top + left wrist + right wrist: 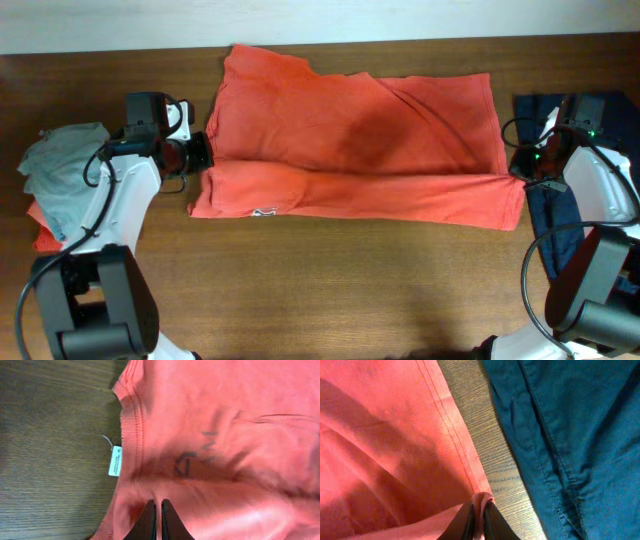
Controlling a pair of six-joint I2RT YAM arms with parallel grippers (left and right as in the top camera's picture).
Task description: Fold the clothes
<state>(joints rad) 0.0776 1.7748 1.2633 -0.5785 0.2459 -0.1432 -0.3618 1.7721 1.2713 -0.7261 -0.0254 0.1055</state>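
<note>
Clothes on a brown wooden table (330, 290), seen from above. At the left edge sits a crumpled grey garment (65, 165). Just right of it, the left gripper (200, 152) is raised at the left side of a large orange-red T-shirt (350, 130), near the ribbed collar (131, 425) and a small white label (115, 460). Its fingers are closed to a thin slit with cloth pinched between them. The T-shirt lies across the middle, with its near part held up off the table between the grippers. At its near right corner the right gripper (522, 165) is clenched on a small tuck of cloth beside the stitched hem (452, 425). A navy garment (570, 435) lies just to the right, with bare wood between it and the T-shirt. The T-shirt looks light, limp and likely to sag, so it is probably best held at hems and corners, both ends together.
</note>
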